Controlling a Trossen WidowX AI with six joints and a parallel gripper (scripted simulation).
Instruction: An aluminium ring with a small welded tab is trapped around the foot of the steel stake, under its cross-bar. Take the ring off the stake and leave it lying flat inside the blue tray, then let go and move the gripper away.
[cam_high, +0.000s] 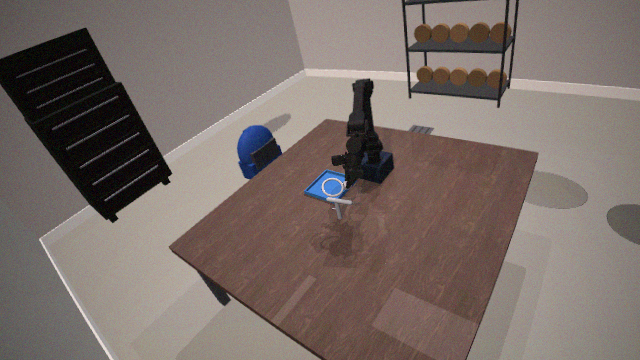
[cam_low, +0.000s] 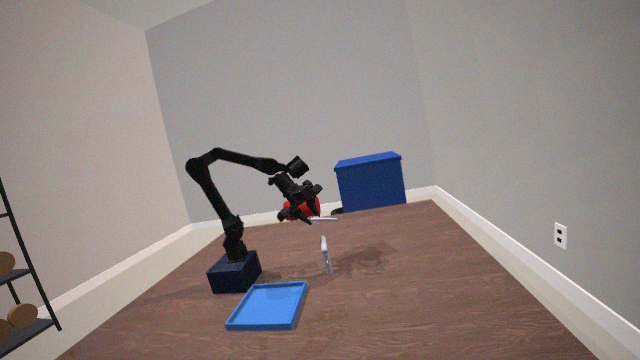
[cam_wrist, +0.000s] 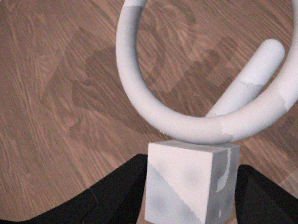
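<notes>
The pale aluminium ring (cam_high: 322, 187) (cam_low: 327, 219) (cam_wrist: 129, 55) is off the stake, in the air above cross-bar height, and looks nearly level in the exterior view. My gripper (cam_high: 348, 184) (cam_low: 314, 219) (cam_wrist: 193, 169) is shut on the ring's block-like tab (cam_wrist: 177, 172), with one black finger on each side. The steel stake (cam_high: 339, 210) (cam_low: 328, 264) stands on the table below, its cross-bar (cam_high: 340, 201) (cam_low: 324, 244) (cam_wrist: 267, 55) partly behind the ring in the wrist view. The blue tray (cam_high: 313, 190) (cam_low: 267, 307) lies flat and empty near the arm's base.
The arm's dark base block (cam_high: 378, 168) (cam_low: 234, 274) stands beside the tray on the wooden table (cam_high: 425, 225) (cam_low: 425, 300). A blue box (cam_low: 370, 182) and a red object (cam_low: 292, 210) are beyond the table's far edge in the exterior view. A shelf rack (cam_high: 455, 47) stands on the floor away from the table.
</notes>
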